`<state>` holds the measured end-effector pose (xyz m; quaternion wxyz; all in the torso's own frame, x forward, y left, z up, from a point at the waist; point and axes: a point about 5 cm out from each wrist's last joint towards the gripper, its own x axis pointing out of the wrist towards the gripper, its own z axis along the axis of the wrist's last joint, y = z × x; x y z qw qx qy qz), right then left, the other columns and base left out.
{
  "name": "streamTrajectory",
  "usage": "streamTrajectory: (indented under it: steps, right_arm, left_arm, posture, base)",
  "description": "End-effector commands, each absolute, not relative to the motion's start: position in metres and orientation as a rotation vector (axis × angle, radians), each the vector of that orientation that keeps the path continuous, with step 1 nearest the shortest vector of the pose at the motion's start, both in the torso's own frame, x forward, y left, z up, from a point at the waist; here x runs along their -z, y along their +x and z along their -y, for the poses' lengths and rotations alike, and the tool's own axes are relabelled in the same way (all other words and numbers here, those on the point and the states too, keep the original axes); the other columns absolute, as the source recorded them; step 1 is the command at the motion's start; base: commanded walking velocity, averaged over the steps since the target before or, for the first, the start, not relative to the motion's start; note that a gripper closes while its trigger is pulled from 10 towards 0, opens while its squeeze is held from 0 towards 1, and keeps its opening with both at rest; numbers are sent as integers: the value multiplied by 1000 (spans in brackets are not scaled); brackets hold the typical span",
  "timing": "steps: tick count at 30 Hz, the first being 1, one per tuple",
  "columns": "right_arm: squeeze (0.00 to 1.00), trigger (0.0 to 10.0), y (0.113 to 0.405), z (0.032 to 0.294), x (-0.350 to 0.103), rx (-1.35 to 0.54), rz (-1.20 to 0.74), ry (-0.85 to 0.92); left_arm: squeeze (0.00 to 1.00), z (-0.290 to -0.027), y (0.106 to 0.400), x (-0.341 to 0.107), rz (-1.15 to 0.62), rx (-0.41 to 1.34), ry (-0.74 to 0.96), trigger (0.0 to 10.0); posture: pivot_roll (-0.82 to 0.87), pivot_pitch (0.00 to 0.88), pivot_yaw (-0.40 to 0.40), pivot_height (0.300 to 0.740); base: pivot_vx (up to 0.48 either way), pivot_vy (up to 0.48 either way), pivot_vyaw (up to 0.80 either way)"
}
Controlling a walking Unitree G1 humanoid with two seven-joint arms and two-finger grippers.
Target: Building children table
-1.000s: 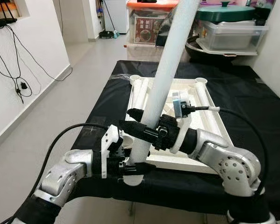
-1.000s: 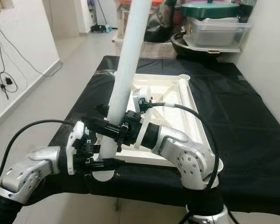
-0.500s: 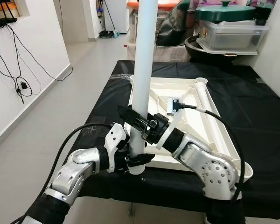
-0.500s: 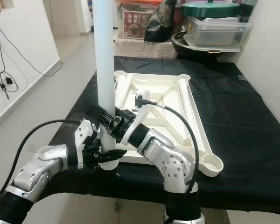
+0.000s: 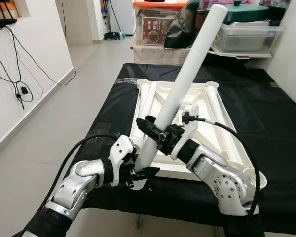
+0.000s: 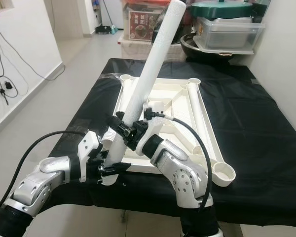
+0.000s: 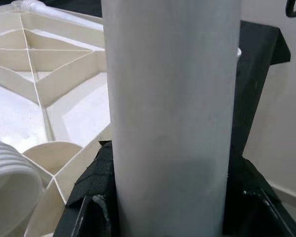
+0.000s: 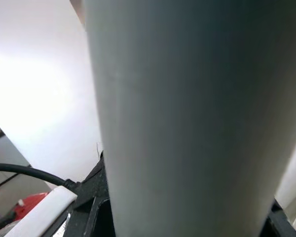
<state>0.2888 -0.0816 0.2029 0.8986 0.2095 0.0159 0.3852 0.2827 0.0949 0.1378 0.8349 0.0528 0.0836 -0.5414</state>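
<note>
Left eye view: black-clothed table (image 5: pixel 266 98), upturned white tabletop (image 5: pixel 207 106), loose legs lying in it. Tilted white leg (image 5: pixel 187 74), base at near-left corner socket, unseated; right gripper (image 5: pixel 150 127) and left gripper (image 5: pixel 138 173) both clamp it.

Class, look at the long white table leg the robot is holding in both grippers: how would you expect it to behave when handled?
The white table leg looks stiff: it stays straight though held only near its lower end. Being a smooth round tube, it could probably roll if laid down, or slip in the left gripper and right gripper. Its long free end likely levers against the grip.
</note>
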Motion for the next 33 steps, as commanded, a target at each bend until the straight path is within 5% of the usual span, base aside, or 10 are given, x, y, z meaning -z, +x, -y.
streamTrajectory:
  steps: [1, 16, 17, 33]
  right_arm:
    - [0, 0, 291, 81, -183, -746, -127, 426]
    - [0, 0, 290, 83, -190, -669, -54, 531]
    - [0, 0, 288, 84, -191, -657, -44, 534]
    - [0, 0, 286, 92, -188, -600, -29, 509]
  left_arm:
    - [0, -80, 278, -162, -34, 1241, 146, 10000]
    - [0, -75, 284, -157, 21, 1154, 163, 10000]
    - [1000, -77, 286, -159, 13, 1157, 134, 10000]
    - [1000, -101, 286, -174, 53, 1142, 2, 10000]
  posture:
    - [35, 0, -24, 740]
    - [-84, 0, 10, 740]
    - [-109, 0, 35, 740]
    - [-163, 0, 81, 740]
  base:
    - [0, 0, 0]
    - [0, 0, 0]
    - [0, 0, 0]
    - [0, 0, 0]
